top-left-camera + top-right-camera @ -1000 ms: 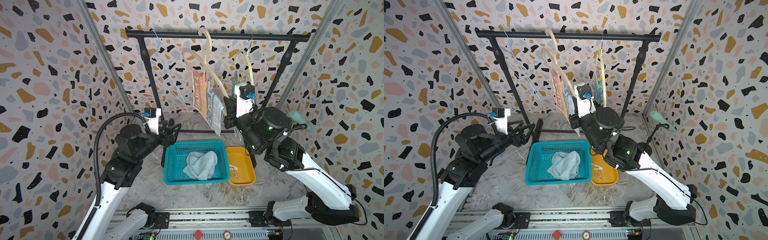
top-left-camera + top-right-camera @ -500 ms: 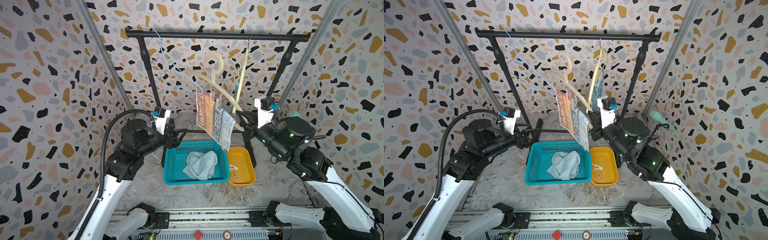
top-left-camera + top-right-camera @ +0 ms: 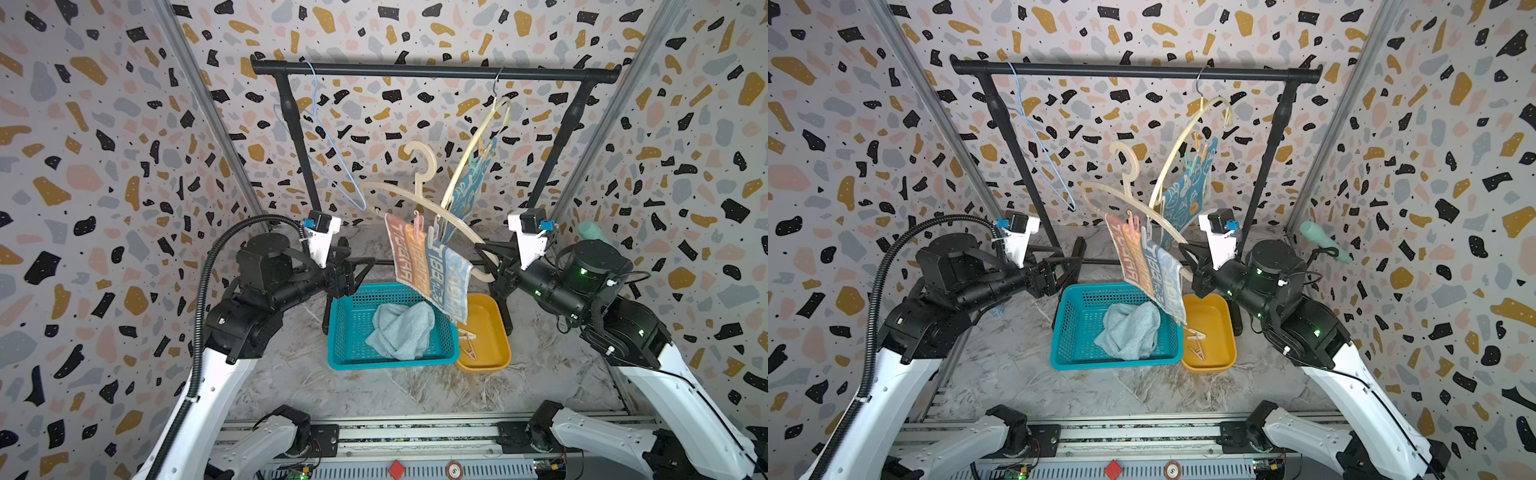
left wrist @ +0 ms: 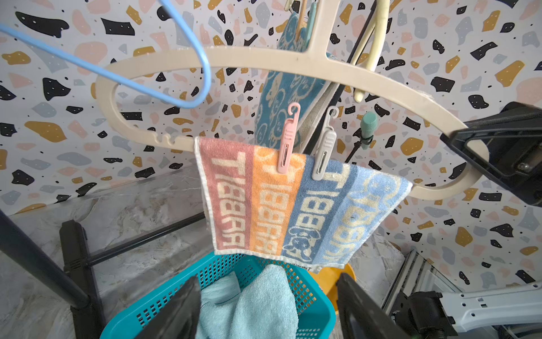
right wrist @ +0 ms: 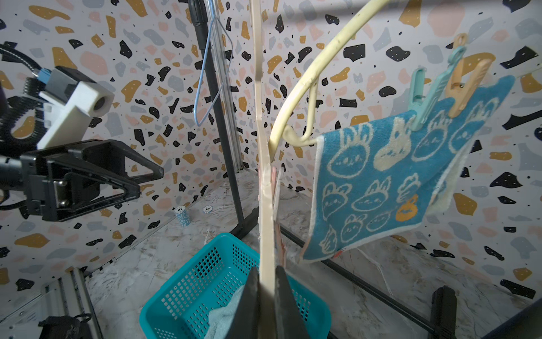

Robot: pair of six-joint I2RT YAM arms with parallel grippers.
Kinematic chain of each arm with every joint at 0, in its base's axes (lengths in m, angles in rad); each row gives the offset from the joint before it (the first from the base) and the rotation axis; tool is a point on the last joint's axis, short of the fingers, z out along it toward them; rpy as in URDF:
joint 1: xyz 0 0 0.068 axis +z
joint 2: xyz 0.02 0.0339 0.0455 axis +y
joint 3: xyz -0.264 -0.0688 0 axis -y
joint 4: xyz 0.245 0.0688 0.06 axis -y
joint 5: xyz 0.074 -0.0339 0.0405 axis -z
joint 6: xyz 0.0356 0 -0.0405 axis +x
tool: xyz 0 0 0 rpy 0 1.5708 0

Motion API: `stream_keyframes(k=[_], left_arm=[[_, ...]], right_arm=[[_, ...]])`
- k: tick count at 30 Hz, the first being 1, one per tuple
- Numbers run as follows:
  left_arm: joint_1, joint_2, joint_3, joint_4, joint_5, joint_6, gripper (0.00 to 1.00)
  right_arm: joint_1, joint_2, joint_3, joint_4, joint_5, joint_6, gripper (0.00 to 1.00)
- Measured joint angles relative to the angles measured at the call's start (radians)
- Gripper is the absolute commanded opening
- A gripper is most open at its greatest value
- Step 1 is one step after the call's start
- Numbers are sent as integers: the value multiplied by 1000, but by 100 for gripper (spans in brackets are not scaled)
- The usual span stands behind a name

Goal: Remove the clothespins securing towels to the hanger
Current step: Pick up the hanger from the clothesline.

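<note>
Inspector: Cream hanger (image 3: 419,183) has come off the rail (image 3: 415,70) and dropped lower since the earlier frames, its hook now free.

Recorder: Held by what?

Inspector: Right gripper (image 5: 267,281), pinching the hanger's right end, which it hides. Left gripper (image 5: 148,182) stands spread, holding nothing.

Recorder: Task items?

Inspector: Striped towel (image 4: 278,205) hangs from the lower bar above the teal basket (image 3: 345,324), pinned by a pink clothespin (image 4: 287,141) and a grey clothespin (image 4: 324,146). The left wrist view shows them plainly. The right wrist view has that towel edge-on.

Recorder: Clearance?

Inspector: Open gap between the left gripper and the towel's left edge. Blue wire hanger (image 4: 117,77) crosses the cream hanger's left end, contact undeterminable. Left fingers (image 4: 176,311) are cut off at the frame edge.
</note>
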Motion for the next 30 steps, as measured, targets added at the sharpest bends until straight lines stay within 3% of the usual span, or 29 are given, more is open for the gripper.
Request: stream_keyframes(k=[10,24,30], left_arm=[[0,34,45,-32,26,15,71],[0,63,100,-45,36,18,70],[0,63,100,-44,36,18,70]], right_arm=[[-26,-4,39,-65,-159,-1,0],[-35,55,270,-175,-221,-29,0],[-35,63,287,-206,-266,-44,0]])
